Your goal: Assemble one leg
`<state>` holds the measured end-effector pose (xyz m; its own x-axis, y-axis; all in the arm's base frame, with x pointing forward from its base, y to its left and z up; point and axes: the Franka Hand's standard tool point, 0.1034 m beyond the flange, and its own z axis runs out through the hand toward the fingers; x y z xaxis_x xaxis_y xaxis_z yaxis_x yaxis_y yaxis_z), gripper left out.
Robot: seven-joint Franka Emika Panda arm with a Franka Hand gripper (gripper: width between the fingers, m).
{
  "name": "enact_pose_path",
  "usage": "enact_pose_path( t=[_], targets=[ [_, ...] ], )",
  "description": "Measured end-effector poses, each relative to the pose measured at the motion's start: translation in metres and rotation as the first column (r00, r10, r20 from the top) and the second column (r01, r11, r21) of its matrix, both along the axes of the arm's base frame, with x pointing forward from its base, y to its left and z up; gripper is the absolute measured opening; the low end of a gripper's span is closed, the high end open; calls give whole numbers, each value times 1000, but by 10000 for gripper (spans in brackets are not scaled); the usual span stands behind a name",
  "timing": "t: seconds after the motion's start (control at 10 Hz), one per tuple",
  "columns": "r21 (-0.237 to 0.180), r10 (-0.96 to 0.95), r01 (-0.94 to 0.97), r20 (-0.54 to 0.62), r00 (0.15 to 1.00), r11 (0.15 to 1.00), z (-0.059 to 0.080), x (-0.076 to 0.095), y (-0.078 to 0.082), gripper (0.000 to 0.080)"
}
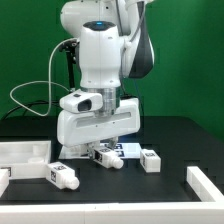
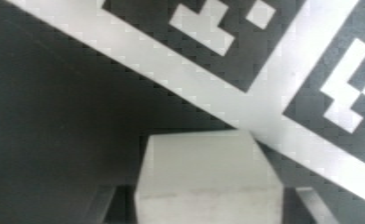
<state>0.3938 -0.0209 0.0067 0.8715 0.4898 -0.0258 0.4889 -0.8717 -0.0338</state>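
Observation:
My gripper (image 1: 101, 150) is down at the table over a leg (image 1: 108, 158), a short white peg with tag markers. In the wrist view this leg (image 2: 205, 165) fills the space between the jaws of my gripper (image 2: 211, 208). The fingers (image 2: 111, 205) stand on either side of it, and the gripper is closed on it. A second leg (image 1: 65, 176) lies nearer the front at the exterior view's left. A third leg (image 1: 150, 160) lies at the exterior view's right.
The marker board (image 1: 128, 148) lies just behind the gripper, and its tags show in the wrist view (image 2: 285, 70). The large white panel with raised rims (image 1: 25, 156) lies at the exterior view's left. A white rimmed part (image 1: 206, 180) sits at the front right.

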Motion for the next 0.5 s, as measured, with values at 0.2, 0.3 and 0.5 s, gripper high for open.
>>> enact_pose_path(
  t=[0.2,0.3,0.5],
  targets=[
    [0,1,-1,0,1000,1000,0,0,0,534],
    [-1,-28,28,-11,1000,1000,2,0,3,613],
    [-25,-209,208,-37,977,978,31,12,36,642]
  ],
)
